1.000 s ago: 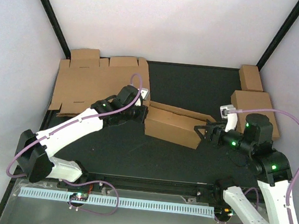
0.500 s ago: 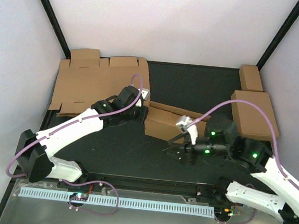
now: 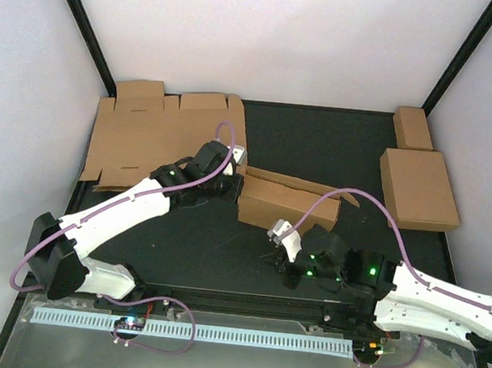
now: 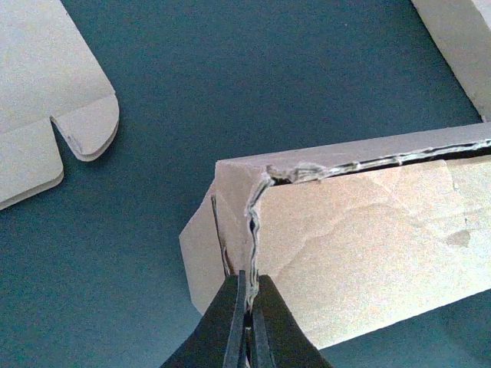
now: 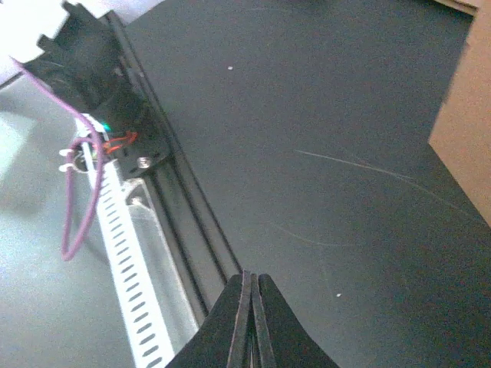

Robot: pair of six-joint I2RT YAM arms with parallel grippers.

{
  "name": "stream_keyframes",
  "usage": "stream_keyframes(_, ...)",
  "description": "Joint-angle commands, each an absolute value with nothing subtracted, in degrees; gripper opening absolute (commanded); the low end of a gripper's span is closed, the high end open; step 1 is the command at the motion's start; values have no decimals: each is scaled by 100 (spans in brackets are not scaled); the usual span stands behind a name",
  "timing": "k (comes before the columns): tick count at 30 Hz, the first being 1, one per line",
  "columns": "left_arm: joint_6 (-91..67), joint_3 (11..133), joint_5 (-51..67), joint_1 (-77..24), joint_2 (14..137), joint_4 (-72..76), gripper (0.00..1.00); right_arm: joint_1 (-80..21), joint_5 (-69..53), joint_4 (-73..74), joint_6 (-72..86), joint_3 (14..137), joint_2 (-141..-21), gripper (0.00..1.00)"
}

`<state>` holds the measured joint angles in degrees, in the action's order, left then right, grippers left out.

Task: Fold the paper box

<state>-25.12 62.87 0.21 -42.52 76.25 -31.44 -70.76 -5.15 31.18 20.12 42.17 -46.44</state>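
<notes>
The left pincer (image 4: 247, 285) is clamping its fingers tight on the upright end wall of the paper box (image 4: 360, 238), right at a crumpled corner. The right pincer (image 5: 251, 280) is holding its fingers pressed together on nothing, hanging well above the black mat (image 5: 307, 153) beside the front rail (image 5: 180, 199). The one half-folded paper box is sitting mid-table, its long top edge gaping. Flat cardboard sheets (image 3: 147, 137) are lying at the far left corner, probably more than one stacked, though I cannot count them. Two more boxes are resting along the right edge: a large closed box (image 3: 418, 186) and a small closed box (image 3: 412, 127) behind it. Open mat is stretching between the paper box and the rail, and beyond the box toward the back.
</notes>
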Motion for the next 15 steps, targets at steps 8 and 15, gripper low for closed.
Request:
stream_keyframes(8, -2481, 6229, 139, -4315, 7824, -3810, 2, -7336, 569, 1963, 1992, 3572, -4663, 1)
stream_keyframes(15, -2481, 6244, 158, -4324, 7767, -3882, 2, -7337, 1440, 1797, 2123, 3647, -5040, 2)
